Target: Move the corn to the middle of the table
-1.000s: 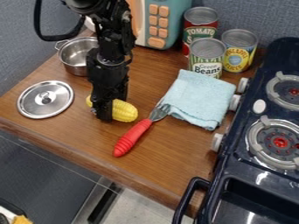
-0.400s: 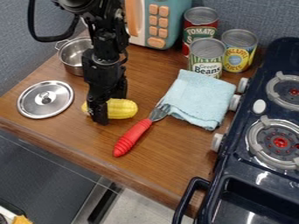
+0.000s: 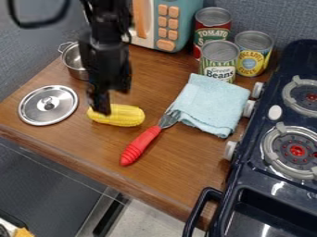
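Just above the left half of the yellow corn hangs the black gripper, its two fingers apart and nothing held between them. The corn lies on its side on the wooden table, left of the red-handled fork. One finger overlaps the corn's upper left part in the view and hides a little of it.
A metal lid lies left of the corn, with a metal pot behind the gripper. Right of the corn are the fork and a blue cloth. Cans stand behind; a dark stove borders the right side.
The gripper was down around the corn; it has let go and lifted. The corn has turned slightly and lies more exposed.
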Controlling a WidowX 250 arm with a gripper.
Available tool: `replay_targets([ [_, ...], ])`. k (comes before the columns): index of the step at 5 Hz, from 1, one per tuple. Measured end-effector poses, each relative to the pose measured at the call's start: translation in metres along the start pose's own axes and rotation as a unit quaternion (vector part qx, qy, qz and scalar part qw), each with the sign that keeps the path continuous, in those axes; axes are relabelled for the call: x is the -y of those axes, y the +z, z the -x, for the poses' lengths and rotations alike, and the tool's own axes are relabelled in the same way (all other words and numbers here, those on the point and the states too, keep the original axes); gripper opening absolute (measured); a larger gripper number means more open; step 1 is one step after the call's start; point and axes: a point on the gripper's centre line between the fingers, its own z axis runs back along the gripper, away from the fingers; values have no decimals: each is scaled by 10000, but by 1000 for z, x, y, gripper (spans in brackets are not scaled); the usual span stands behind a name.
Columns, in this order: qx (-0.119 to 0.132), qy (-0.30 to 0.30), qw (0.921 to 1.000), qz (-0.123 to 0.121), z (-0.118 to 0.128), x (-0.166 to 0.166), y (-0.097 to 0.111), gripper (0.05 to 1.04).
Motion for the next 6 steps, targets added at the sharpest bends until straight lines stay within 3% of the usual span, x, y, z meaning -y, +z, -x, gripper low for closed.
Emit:
replay_targets([
  [1,2,107,9997,202,1,2,14,999],
  [3,-25,-348,9994,19,1,3,15,999],
  [4,-121,-1473,9890,-105,-1,10,12,999],
  [5,-169,-2780,9574,-761,-13,18,2,999],
  [6,-78,-3936,9160,-778,-12,23,1,999],
])
